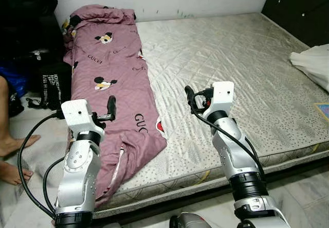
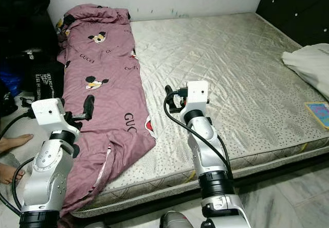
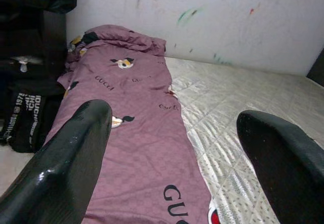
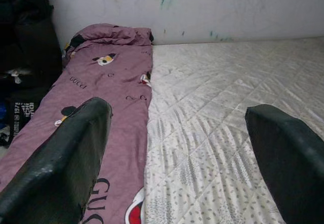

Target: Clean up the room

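— On the bare mattress [image 1: 231, 68], at ten o'clock: what lies there?
— A mauve printed quilt [image 1: 115, 84], folded long, its near end spilling over the edge.
— And the hands?
— Left hand [image 1: 111, 106] hovers over the quilt, right hand [image 1: 191, 98] over the mattress; both spread wide, gripping nothing. A white bag [image 1: 313, 63] sits at two o'clock.

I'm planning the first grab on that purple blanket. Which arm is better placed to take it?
Probably the left. The left gripper hangs open directly over the purple blanket, while the right gripper, also open, hovers over bare mattress beside the blanket's edge.
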Motion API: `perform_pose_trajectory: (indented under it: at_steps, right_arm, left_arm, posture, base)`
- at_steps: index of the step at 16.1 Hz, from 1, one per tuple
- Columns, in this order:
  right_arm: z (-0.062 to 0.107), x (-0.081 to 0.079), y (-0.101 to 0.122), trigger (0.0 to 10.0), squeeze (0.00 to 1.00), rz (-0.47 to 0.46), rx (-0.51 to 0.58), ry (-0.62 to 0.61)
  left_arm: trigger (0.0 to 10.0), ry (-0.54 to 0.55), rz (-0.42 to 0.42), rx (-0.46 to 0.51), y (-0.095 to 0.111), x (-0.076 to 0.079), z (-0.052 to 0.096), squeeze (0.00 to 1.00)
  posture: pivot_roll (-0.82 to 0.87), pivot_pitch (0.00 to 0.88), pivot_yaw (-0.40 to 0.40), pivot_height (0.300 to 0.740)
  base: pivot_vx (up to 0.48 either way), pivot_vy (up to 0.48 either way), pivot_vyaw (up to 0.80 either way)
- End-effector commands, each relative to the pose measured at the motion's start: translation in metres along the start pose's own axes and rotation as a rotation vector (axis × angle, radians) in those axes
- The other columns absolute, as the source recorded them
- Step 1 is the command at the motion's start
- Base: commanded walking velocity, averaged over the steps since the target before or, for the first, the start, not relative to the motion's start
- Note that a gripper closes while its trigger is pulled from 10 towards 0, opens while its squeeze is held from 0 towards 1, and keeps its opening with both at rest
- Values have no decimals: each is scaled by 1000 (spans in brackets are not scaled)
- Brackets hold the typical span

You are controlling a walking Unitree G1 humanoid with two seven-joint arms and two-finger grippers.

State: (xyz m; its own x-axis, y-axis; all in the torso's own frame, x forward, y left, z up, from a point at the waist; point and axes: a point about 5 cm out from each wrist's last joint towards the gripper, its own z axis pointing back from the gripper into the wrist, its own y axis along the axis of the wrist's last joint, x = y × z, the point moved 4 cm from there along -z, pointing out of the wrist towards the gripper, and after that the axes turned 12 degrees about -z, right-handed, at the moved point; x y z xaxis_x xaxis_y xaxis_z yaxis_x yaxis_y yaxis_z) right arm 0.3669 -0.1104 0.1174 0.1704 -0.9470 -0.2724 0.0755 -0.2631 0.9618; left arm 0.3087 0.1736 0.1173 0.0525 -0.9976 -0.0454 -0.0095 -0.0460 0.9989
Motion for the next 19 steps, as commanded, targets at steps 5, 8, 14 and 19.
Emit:
perform_pose_trajectory:
  at_steps: [5,8,14,19]
  right_arm:
    - [-1,-8,8,10000,0,9,33,39]
    - [-2,-9,9,10000,0,9,34,45]
    - [-3,-12,10,10000,0,3,31,65]
    - [-4,-15,8,10000,0,11,20,84]
  left_arm:
    - [10000,-5,4,-1,1,3,-4,0]
    - [10000,-5,9,1,2,4,-5,0]
    - [10000,6,17,6,2,4,-8,0]
    - [10000,18,60,-23,-5,1,-8,0]
  posture:
    - [-79,0,-23,655]
    - [-82,0,-24,610]
    - [-83,0,-32,610]
    - [-84,0,-33,610]
  base:
    - [0,0,0]
    - [0,0,0]
    - [0,0,0]
    - [0,0,0]
